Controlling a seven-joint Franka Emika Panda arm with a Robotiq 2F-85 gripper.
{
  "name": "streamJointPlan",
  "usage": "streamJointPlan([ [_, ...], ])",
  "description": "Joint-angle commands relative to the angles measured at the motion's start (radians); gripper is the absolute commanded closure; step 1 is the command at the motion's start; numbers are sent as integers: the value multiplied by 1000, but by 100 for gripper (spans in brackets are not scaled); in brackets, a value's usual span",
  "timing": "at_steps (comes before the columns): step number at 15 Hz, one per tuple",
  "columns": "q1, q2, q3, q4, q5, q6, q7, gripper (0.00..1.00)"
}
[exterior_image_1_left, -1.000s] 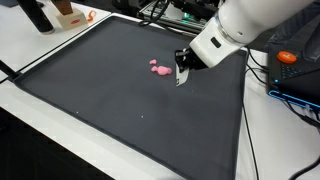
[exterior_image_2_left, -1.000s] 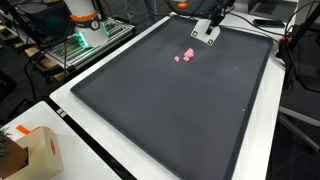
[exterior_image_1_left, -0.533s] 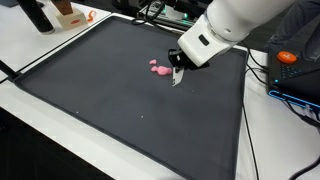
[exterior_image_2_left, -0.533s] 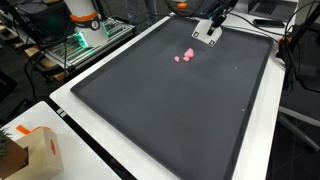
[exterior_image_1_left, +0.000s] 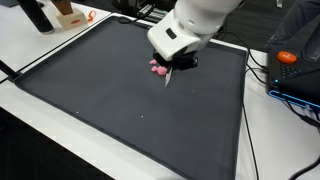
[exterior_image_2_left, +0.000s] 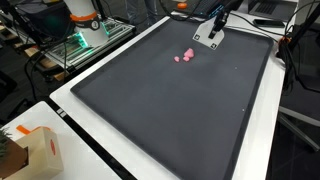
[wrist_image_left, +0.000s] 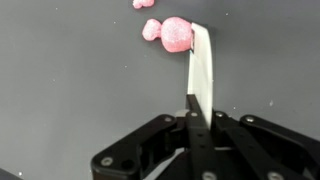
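Observation:
My gripper (wrist_image_left: 197, 118) is shut on a thin white flat strip (wrist_image_left: 201, 65) that sticks out ahead of the jaws. The strip's far end touches or lies right beside a pink glittery lump (wrist_image_left: 175, 33) on the dark mat (wrist_image_left: 70, 90); a smaller pink piece (wrist_image_left: 143, 3) lies just beyond it. In both exterior views the gripper (exterior_image_1_left: 172, 70) (exterior_image_2_left: 211, 33) hovers low over the mat (exterior_image_1_left: 90, 90) next to the pink pieces (exterior_image_1_left: 155, 68) (exterior_image_2_left: 185, 56). The white strip's tip (exterior_image_1_left: 167, 81) points down at the mat.
An orange object (exterior_image_1_left: 287, 58) and cables lie beside the mat's edge. A dark bottle (exterior_image_1_left: 35, 15) and a small wooden box (exterior_image_1_left: 68, 14) stand at the far corner. A cardboard box (exterior_image_2_left: 25, 150) and lit electronics (exterior_image_2_left: 75, 45) sit off the mat.
The arm has shifted a little near the pink pieces, carrying the white strip. The strip's tip now sits right by the pink lump. The pink pieces have not visibly moved.

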Motion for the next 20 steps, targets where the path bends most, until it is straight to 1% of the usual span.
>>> streamJointPlan([
  [1, -62, -91, 3, -150, 88, 120, -15, 99],
  [7, -153, -216, -4, -393, 199, 327, -31, 99],
  [12, -211, -330, -13, -603, 288, 494, -59, 99],
  [16, -244, -428, -23, -751, 345, 596, -80, 99],
  [20, -271, -508, -32, -857, 403, 661, -99, 99],
])
